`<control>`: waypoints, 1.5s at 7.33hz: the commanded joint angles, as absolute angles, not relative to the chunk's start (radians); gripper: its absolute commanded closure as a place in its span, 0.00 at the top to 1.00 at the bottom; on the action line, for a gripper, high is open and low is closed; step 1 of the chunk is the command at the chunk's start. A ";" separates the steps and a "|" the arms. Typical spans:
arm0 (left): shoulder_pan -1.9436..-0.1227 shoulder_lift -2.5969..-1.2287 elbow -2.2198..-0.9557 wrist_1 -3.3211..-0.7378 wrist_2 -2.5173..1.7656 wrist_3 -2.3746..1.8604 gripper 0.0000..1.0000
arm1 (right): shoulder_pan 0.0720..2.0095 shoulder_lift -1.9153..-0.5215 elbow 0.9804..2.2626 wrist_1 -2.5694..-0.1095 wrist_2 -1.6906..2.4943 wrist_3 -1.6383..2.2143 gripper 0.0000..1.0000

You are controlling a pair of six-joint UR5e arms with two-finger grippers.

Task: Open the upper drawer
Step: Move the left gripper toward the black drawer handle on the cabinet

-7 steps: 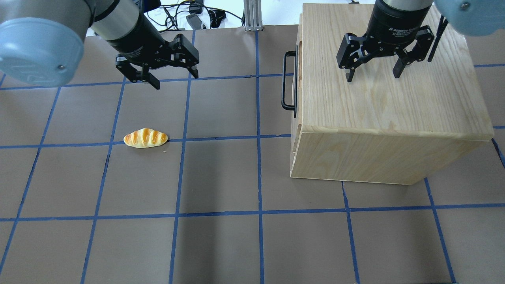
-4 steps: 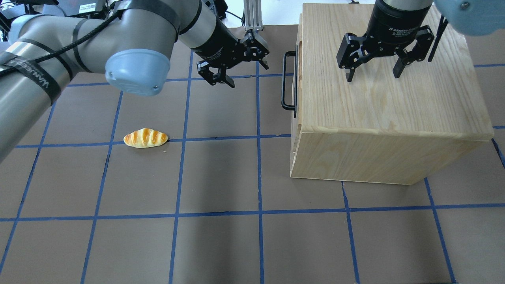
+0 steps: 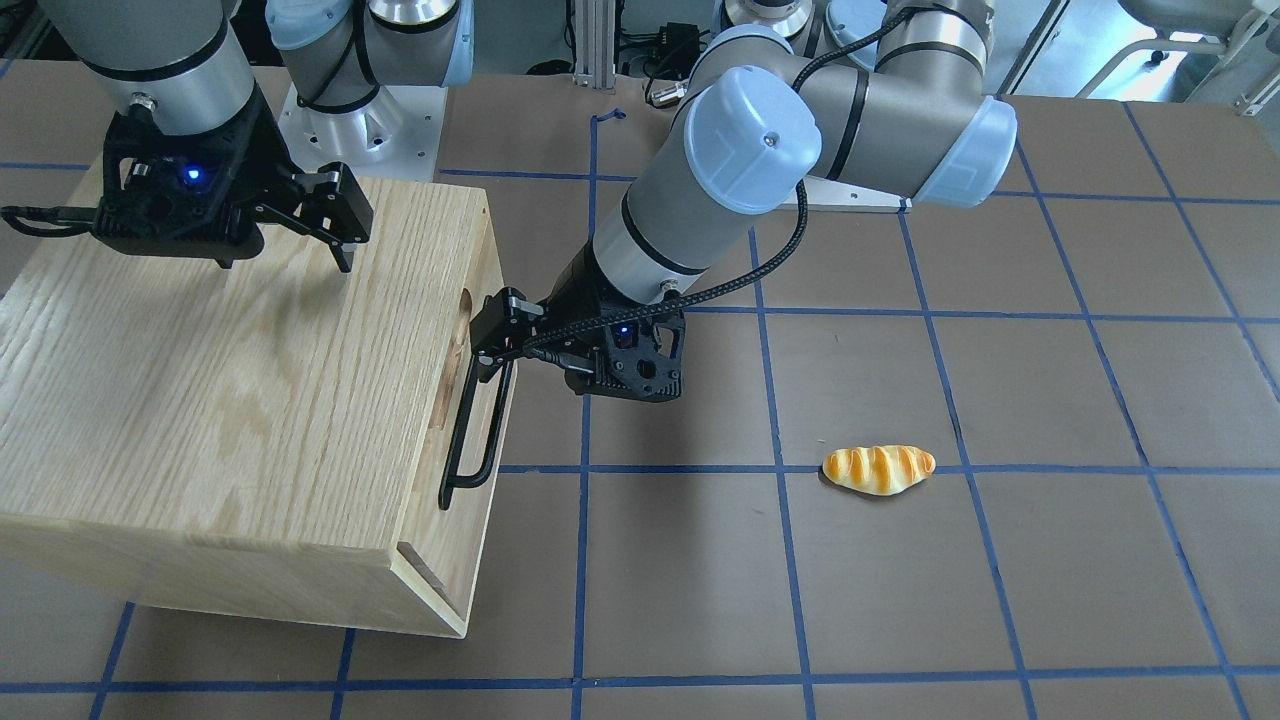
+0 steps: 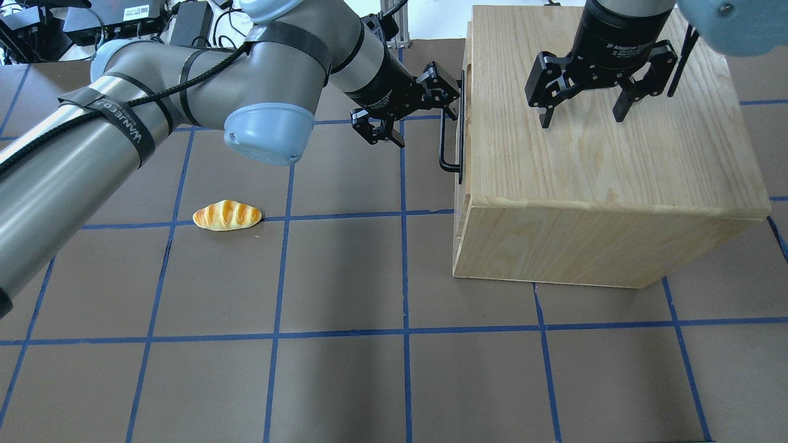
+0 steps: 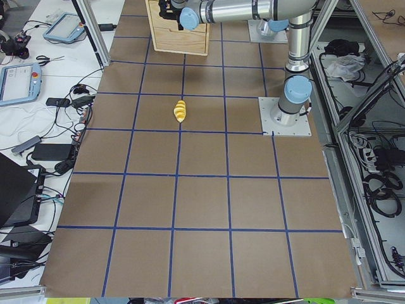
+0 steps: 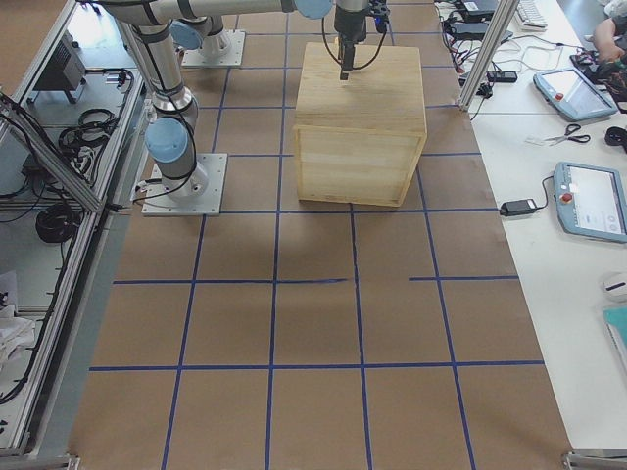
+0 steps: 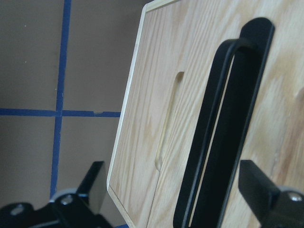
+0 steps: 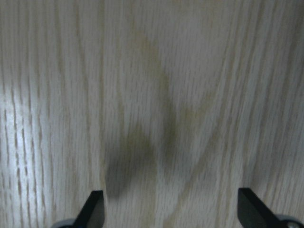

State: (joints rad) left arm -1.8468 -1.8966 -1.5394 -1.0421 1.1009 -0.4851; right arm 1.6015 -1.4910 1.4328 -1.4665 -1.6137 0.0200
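The upper drawer [image 3: 462,335] sits flush in the front of the oak cabinet [image 4: 603,160]. Its black bar handle [image 4: 444,141] also shows in the front view [image 3: 470,430] and the left wrist view [image 7: 223,118]. My left gripper [image 4: 428,120] is open at the end of the handle that lies higher in the overhead view. In the left wrist view [image 7: 175,190] the bar runs between the two fingers, and I cannot tell whether they touch it. My right gripper [image 4: 583,117] is open and empty, just above the cabinet top [image 8: 173,209].
A bread roll [image 4: 227,215] lies on the brown table to the left of the cabinet in the overhead view, to its right in the front view [image 3: 878,469]. A narrow slot [image 7: 167,123] shows in the front panel beside the handle. Cables and a metal post stand at the table's top edge.
My left arm has swung right across the table, and its open gripper has reached the drawer handle. The right gripper, the cabinet and the bread roll have not moved.
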 commanded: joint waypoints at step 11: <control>-1.852 -1.933 -1.557 -1.020 1.160 -0.347 1.00 | 1.600 -1.491 1.433 -1.466 -1.614 0.020 1.00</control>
State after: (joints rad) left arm -1.8516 -1.9326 -1.5550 -1.0196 1.1424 -0.3533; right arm 1.6008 -1.4910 1.4330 -1.4665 -1.6137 0.0200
